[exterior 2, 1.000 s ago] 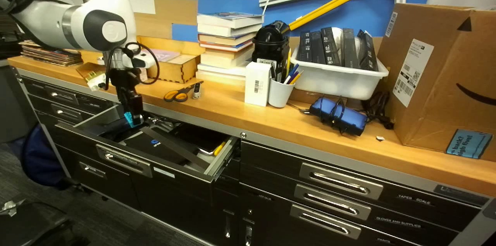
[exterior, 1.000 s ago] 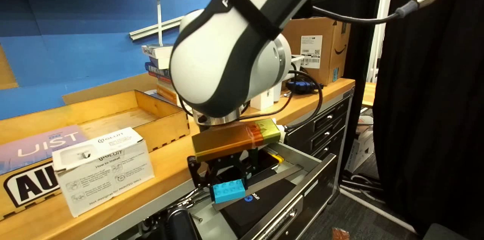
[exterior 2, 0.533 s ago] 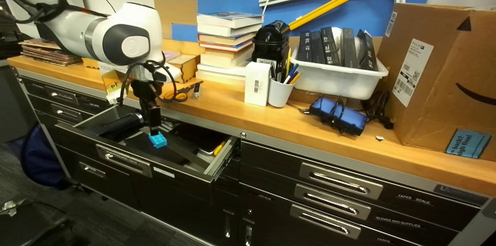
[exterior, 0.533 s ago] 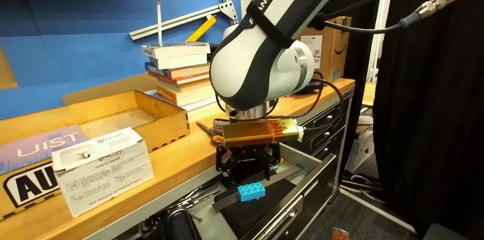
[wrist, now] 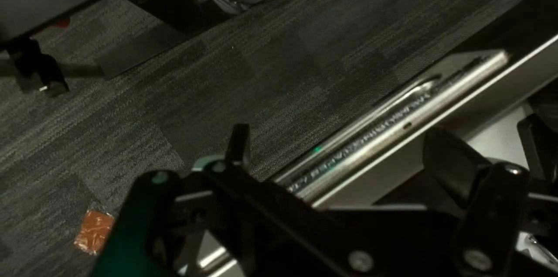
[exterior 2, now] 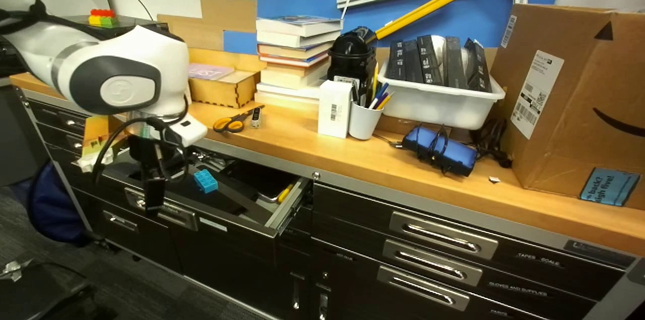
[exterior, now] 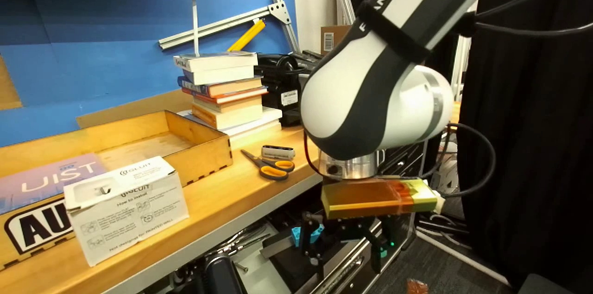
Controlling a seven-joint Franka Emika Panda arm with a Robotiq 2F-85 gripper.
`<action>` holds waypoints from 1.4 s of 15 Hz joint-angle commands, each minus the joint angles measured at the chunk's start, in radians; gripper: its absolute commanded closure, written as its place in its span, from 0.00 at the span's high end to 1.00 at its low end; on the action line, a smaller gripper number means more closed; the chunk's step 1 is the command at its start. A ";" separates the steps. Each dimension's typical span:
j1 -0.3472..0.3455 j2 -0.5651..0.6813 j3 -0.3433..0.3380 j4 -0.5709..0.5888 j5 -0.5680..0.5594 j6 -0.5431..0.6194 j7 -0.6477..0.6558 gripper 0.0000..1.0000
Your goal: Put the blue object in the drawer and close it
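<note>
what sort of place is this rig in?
Most likely a robotics lab or workshop: a Franka arm reaches over a wood-topped workbench, and a drawer labelled "GLOVES AND SUPPLIES" is built in below the top.

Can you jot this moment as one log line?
drawer open; blue block inside, ungripped; gripper open, near drawer's front; remaining: shut drawer
</note>
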 commanded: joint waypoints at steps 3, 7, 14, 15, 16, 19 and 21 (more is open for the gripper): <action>-0.005 -0.126 0.003 -0.137 0.081 0.007 -0.035 1.00; -0.015 0.014 0.011 -0.060 0.037 0.037 0.014 1.00; -0.018 0.166 -0.020 0.033 -0.071 0.344 0.230 1.00; -0.019 0.191 -0.038 0.055 -0.117 0.381 0.280 1.00; -0.014 0.209 -0.056 0.074 -0.153 0.414 0.327 1.00; 0.017 0.259 -0.140 0.135 -0.313 0.473 0.491 1.00; 0.040 0.279 -0.187 0.159 -0.382 0.500 0.580 1.00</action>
